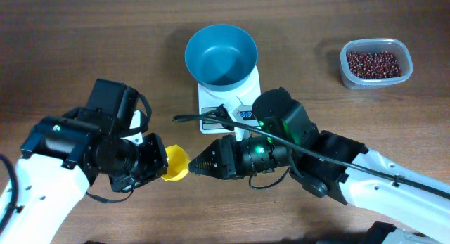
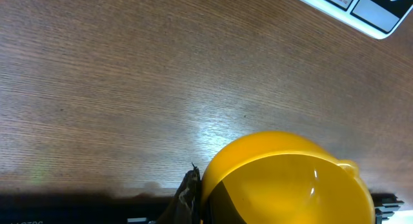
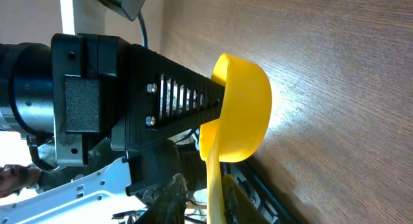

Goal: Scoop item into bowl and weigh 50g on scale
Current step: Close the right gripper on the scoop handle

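We see the left gripper (image 1: 160, 162) pinched tight on the yellow scoop (image 1: 177, 163), low centre; the right gripper (image 1: 197, 165) meets the scoop's other side (apart or together, we cannot tell); only the overhead view shows the beans (image 1: 378, 63) in their tub (image 1: 346, 69), upper right, and the bowl (image 1: 221, 58) on the scale (image 1: 208, 103).

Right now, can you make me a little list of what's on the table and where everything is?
bowl: blue, empty, sitting on the scale
scale: white, upper middle of the table
beans: reddish-brown, in the clear tub, far right
scoop: yellow, between the two tools
left tool: closed on the scoop's cup
right tool: tip pointing at the scoop; grip unclear
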{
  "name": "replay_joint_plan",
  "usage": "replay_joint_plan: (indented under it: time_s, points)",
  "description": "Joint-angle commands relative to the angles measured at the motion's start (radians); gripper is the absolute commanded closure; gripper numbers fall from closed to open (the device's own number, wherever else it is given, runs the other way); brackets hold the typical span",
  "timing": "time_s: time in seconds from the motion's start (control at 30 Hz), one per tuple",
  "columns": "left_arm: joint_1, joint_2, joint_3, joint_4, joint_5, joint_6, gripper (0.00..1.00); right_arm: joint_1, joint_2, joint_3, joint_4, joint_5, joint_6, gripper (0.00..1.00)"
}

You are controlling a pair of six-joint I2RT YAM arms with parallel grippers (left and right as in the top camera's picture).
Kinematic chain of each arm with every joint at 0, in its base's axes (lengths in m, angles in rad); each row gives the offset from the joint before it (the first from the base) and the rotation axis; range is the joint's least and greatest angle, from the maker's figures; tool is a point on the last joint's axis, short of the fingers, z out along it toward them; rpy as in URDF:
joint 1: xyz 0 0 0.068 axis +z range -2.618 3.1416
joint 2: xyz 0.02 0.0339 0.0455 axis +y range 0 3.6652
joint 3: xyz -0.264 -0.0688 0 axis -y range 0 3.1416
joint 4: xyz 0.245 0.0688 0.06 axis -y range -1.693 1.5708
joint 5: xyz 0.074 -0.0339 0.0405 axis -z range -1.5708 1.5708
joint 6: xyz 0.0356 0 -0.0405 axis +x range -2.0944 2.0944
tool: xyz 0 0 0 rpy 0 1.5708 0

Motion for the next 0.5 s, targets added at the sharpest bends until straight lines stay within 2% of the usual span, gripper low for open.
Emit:
replay_joint_plan:
  time_s: [0.0,0.03,0.13,0.23,0.3,0.47]
  points:
    - [-0.004,-0.001,0.002,0.008,-0.026,-0.035,1.0,-0.001,-0.01,0.013,0.006,-0.039,-0.011,0.8]
    - [-0.004,-0.001,0.002,0.008,-0.026,-0.037,1.0,-0.001,-0.01,0.013,0.006,-0.039,-0.011,0.8]
    - [-0.004,-0.001,0.002,0.007,-0.026,-0.037,1.0,-0.001,-0.01,0.013,0.006,-0.039,-0.01,0.94]
    - [-0.004,-0.001,0.002,-0.011,-0.026,-0.037,1.0,-0.001,-0.01,0.013,0.007,-0.021,-0.01,0.93]
    - [-0.004,-0.001,0.002,-0.02,-0.026,-0.037,1.0,-0.001,-0.01,0.013,0.011,0.001,-0.003,0.89]
    - [-0.004,-0.001,0.002,-0.022,-0.026,-0.037,1.0,-0.001,-0.01,0.013,0.015,0.019,0.02,0.89]
